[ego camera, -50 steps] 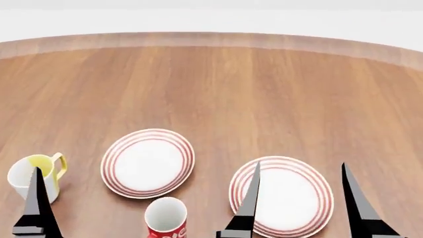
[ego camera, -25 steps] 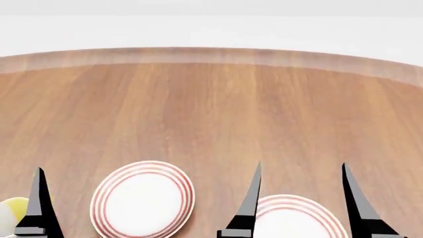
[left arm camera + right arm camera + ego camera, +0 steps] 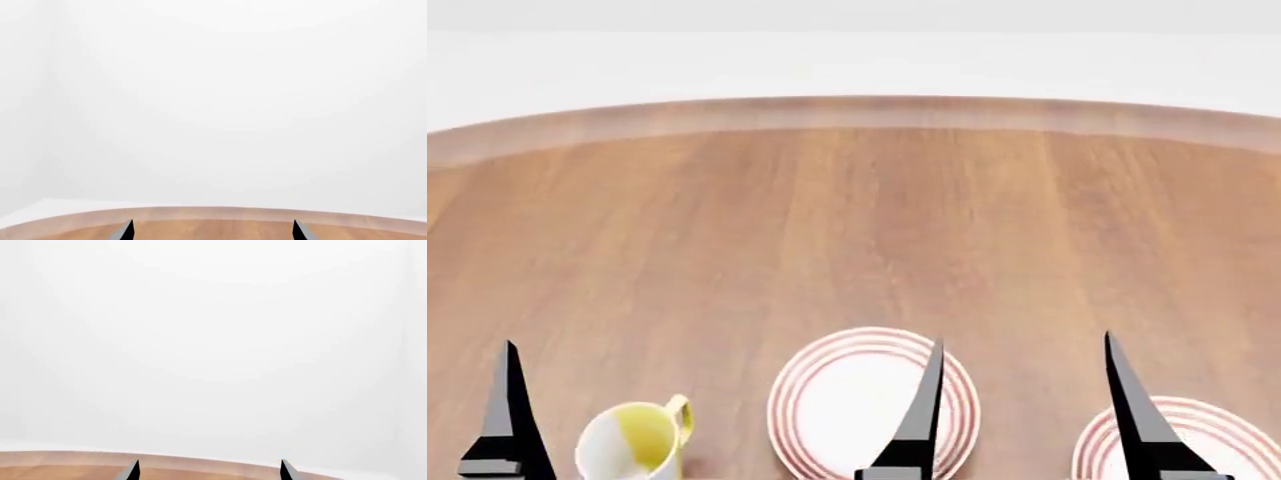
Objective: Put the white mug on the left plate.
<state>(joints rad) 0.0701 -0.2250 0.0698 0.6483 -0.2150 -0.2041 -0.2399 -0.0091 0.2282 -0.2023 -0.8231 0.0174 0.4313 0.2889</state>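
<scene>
On the wooden table (image 3: 854, 220), left plate (image 3: 827, 410), both hands spread open, left hand (image 3: 212, 231), right hand (image 3: 1021, 410).

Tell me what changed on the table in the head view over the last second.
The camera view shifted, not the objects: the scene first slid down, then rightward. The yellow-lined white mug and red-ringed left plate now sit further right, the right red-ringed plate is cut by the frame edge, and the red mug has dropped out of view. Both claws, left and right, stayed open and empty. Nothing was grasped.
</scene>
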